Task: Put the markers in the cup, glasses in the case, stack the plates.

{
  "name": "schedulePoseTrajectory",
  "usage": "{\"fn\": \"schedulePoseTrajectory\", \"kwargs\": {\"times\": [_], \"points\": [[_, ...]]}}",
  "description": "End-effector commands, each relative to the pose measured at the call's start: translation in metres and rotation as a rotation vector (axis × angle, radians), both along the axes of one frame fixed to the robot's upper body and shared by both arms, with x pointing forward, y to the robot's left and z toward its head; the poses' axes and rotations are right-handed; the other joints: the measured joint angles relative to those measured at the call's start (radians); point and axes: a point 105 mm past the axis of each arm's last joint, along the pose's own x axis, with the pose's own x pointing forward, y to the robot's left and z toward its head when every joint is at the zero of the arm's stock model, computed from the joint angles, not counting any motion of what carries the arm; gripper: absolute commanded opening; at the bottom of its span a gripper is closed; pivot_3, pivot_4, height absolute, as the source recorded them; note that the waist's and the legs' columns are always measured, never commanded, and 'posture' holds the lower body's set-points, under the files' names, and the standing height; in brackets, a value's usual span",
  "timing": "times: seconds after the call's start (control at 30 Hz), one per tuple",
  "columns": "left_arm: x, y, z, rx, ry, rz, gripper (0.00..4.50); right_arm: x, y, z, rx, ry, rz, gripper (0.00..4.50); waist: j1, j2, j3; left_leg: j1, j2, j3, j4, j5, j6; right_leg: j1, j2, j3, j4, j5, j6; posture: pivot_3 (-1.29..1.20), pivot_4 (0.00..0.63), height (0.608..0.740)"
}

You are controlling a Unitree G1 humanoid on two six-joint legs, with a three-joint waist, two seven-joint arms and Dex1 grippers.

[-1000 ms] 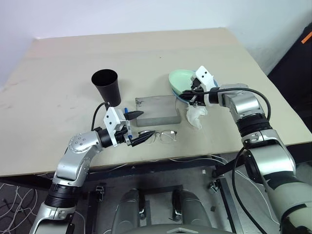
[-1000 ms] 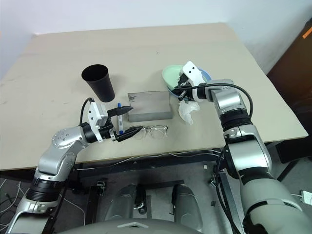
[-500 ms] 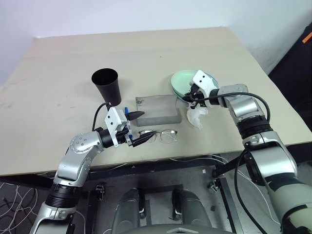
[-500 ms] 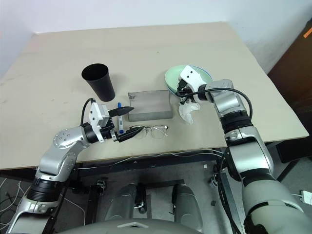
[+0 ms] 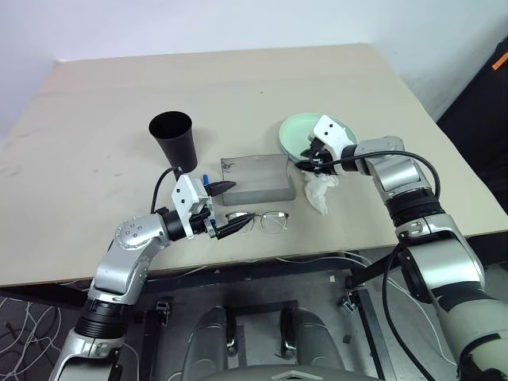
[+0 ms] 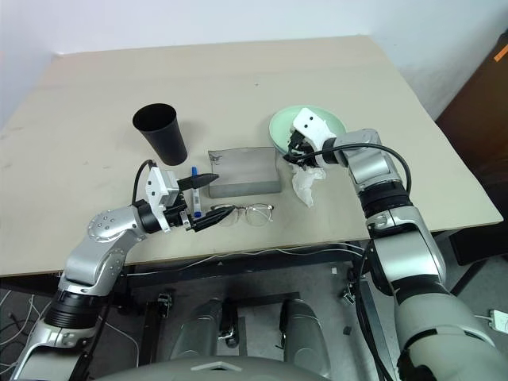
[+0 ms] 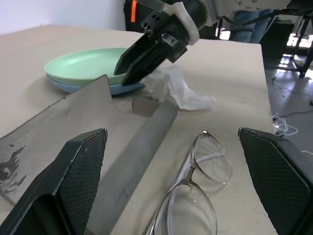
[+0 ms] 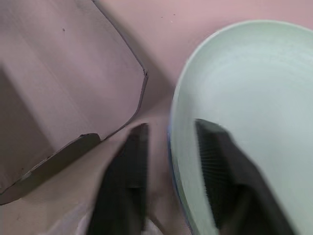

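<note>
We see the green plate (image 5: 305, 133) lying on top of the blue plate (image 7: 98, 89) at the right of the bench (image 5: 95, 175), the two stacked, with only a thin blue edge showing beneath the green one. The right gripper (image 5: 308, 161) sits at the near left rim of that stack; in its wrist view its two fingers (image 8: 128, 169) stand parted, one over the green plate and one outside the rim, and they do not appear to clamp anything. Just near of the plates and under this gripper lies a crumpled white tissue (image 5: 319, 190).

The grey case (image 5: 255, 178) sits in the middle of the bench, its lid open, just left of the plates. The glasses (image 5: 263, 221) lie on the bench just in front of the case, close to the near edge, lenses side by side.

The left gripper (image 5: 223, 208) hovers at the left end of the glasses with its fingers (image 7: 78, 166) spread wide and empty, pointing rightward along the bench. Next to it we spot a marker (image 5: 205, 181) with a blue cap, partly hidden by the gripper body. The black cup (image 5: 173, 140) stands upright farther back on the left, well apart from the plates.
</note>
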Motion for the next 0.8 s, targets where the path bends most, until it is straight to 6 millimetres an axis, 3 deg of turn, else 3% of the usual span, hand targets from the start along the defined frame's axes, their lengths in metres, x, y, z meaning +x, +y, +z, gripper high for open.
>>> {"fn": "schedulePoseTrajectory", "kwargs": {"times": [0.03,0.1,0.23,0.33,0.47,0.6,0.8], "points": [[-0.005,-0.003,0.009,-0.005,-0.050,-0.014,4.50,0.003,0.003,0.022,0.047,-0.055,0.003,2.98,0.000,0.000,0.000,0.000,0.000,0.000,0.000,0.000,0.000,0.000,0.000,0.000,0.000,0.000,0.000,0.00,0.150,0.701],[-0.006,-0.002,0.009,-0.007,-0.048,-0.010,4.50,0.005,0.004,0.040,0.133,-0.063,-0.014,3.63,0.000,0.000,0.000,0.000,0.000,0.000,0.000,0.000,0.000,0.000,0.000,0.000,0.000,0.000,0.000,0.00,0.150,0.701],[-0.007,-0.001,0.008,-0.009,-0.042,-0.002,4.50,0.004,-0.002,0.069,0.244,-0.086,-0.034,3.63,0.001,0.000,0.000,0.000,0.000,0.000,0.000,0.000,0.000,-0.001,0.000,0.001,0.000,0.000,0.000,0.00,0.150,0.701],[-0.007,0.000,0.008,-0.012,-0.039,0.009,4.50,-0.001,-0.010,0.078,0.276,-0.094,-0.042,3.63,0.003,0.000,0.000,0.000,0.000,0.000,0.000,0.000,0.000,-0.001,0.000,0.001,0.000,0.000,0.000,0.00,0.150,0.701],[-0.006,0.000,0.010,-0.016,-0.040,0.024,4.50,-0.016,-0.019,0.078,0.281,-0.114,0.000,3.63,0.004,0.000,0.000,0.000,0.000,0.000,0.000,0.000,0.000,0.000,0.000,0.001,-0.001,0.000,0.000,0.00,0.150,0.701],[-0.004,-0.002,0.011,-0.021,-0.045,0.041,4.50,-0.039,-0.029,0.071,0.301,-0.080,0.031,4.47,0.004,0.000,0.000,0.000,0.001,0.000,0.000,0.000,0.000,0.000,-0.001,0.001,-0.001,0.000,0.000,0.00,0.150,0.701],[0.002,-0.002,0.012,-0.028,-0.054,0.070,4.50,-0.066,-0.043,0.057,0.339,0.027,0.010,4.47,0.004,0.000,0.000,0.000,0.000,0.000,0.000,0.000,0.000,0.000,-0.001,0.001,-0.001,0.000,0.000,0.00,0.150,0.701]]}}
